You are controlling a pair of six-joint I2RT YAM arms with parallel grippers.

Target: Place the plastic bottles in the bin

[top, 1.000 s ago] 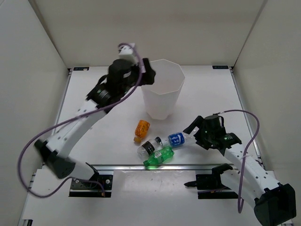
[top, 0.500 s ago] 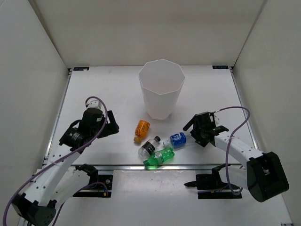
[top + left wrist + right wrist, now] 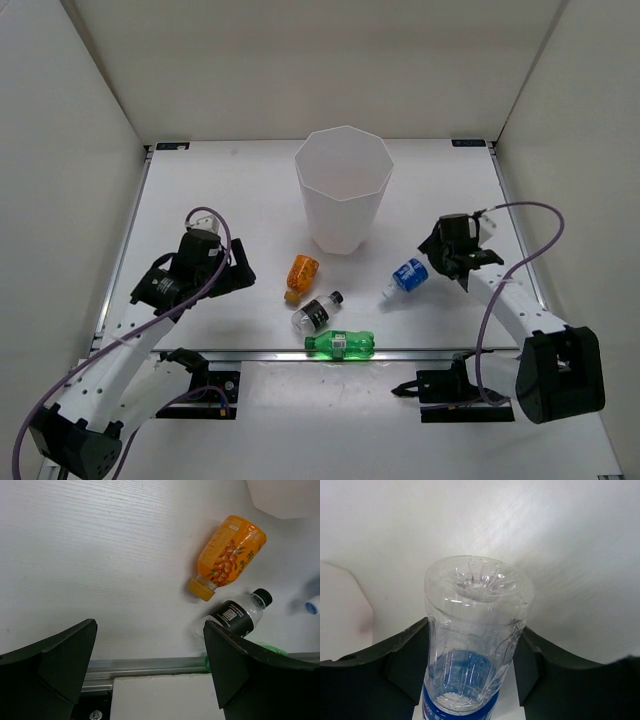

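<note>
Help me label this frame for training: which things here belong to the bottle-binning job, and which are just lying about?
Job: bin, blue-label bottle in the right gripper, orange bottle, black-label bottle, green bottle.
Not the job: metal rail, purple cables.

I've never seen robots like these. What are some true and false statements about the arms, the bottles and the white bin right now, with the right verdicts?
1. The right gripper is shut on the blue-label bottle. True.
2. The left gripper holds the orange bottle. False: its jaws are open and empty, and that bottle lies apart from it.
3. The green bottle stands upright. False: it lies on its side.
4. The bin stands upright with its mouth open. True.
5. The black-label bottle lies between the orange and green ones. True.
</note>
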